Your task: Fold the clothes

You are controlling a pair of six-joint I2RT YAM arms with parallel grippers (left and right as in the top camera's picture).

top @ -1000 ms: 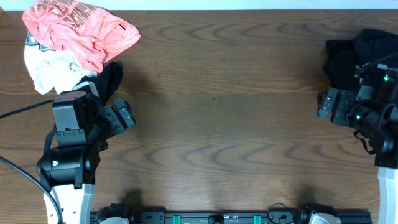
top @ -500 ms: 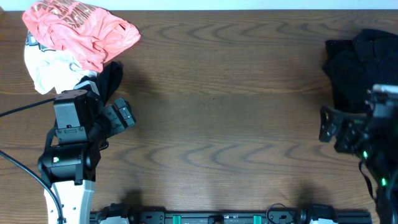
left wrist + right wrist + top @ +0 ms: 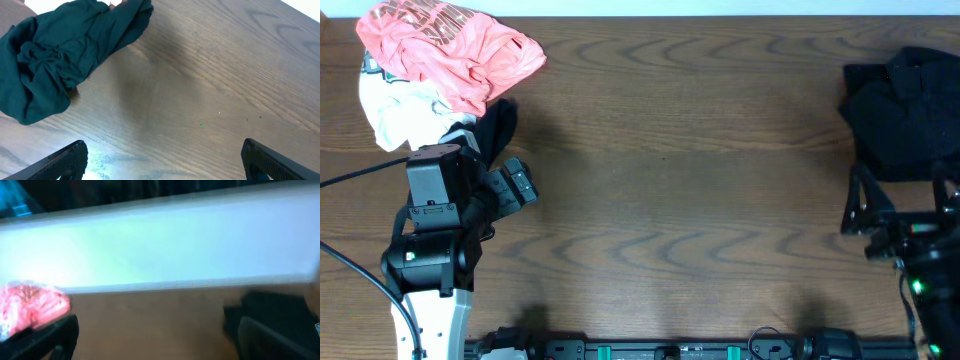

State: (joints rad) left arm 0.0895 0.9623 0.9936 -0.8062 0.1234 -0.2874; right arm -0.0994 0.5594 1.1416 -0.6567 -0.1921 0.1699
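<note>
The clothes lie in two heaps. At the back left, a coral-pink tee (image 3: 450, 50) rests on a white garment (image 3: 392, 118), and a black garment (image 3: 498, 128) trails from under them. A pile of black garments (image 3: 910, 110) lies at the back right. My left gripper (image 3: 517, 186) hovers just in front of the trailing black piece, open and empty. In the left wrist view that dark cloth (image 3: 65, 55) lies beyond the spread gripper (image 3: 165, 165). My right gripper (image 3: 865, 208) stands open in front of the black pile, apart from it. The blurred right wrist view shows the gripper (image 3: 157, 340) empty, the pink tee (image 3: 32, 305) far left and the black pile (image 3: 272, 312) right.
The wooden table (image 3: 680, 180) runs bare between the two heaps. A black cable (image 3: 360, 175) crosses the left edge by the left arm. A rail with the arm bases (image 3: 670, 350) lines the front edge. A white wall (image 3: 160, 245) rises behind the table.
The right arm has risen higher by the black pile, its gripper still open. The left arm has barely moved.
</note>
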